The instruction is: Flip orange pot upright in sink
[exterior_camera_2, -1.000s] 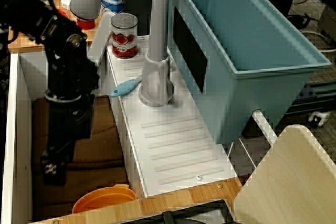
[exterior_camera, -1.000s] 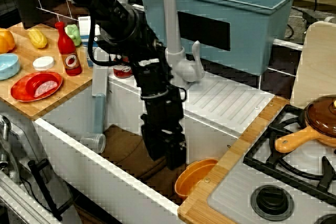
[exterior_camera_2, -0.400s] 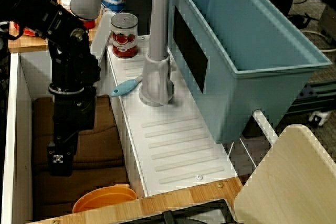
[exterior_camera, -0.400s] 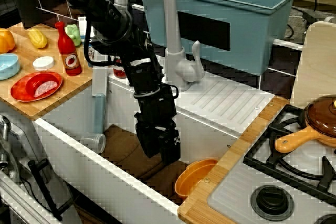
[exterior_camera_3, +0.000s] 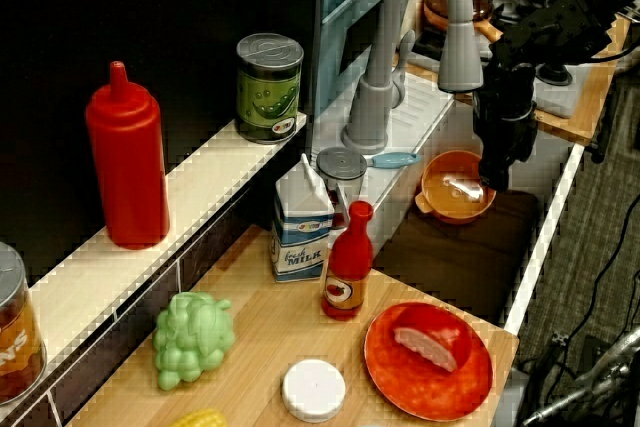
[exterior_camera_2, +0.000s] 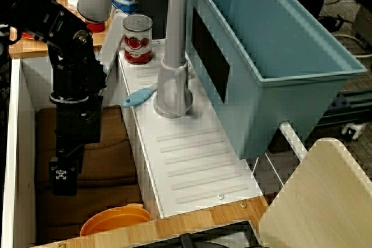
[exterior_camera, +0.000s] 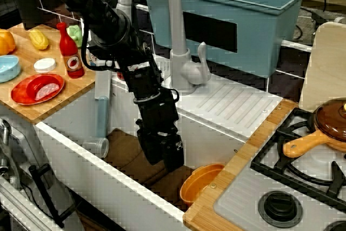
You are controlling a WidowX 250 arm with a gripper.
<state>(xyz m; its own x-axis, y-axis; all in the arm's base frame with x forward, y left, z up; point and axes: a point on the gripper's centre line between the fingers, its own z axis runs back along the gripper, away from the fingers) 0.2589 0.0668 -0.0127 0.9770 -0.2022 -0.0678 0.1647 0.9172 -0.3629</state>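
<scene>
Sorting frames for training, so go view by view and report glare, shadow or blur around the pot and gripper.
View from the stove side: the sink floor is dark, the gripper black against it. View over the drainboard: the orange pot is cut by the counter edge. View from the shelf: a glare streak inside the pot; the background is black.

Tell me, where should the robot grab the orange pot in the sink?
Probably by the thin rim. The orange pot sits with its opening facing up in the corner of the sink, close against the walls, so its sides are hard to reach. The gripper hangs beside it and could come straight down from above, one finger inside and one outside the rim on the open, sink-middle side.
</scene>
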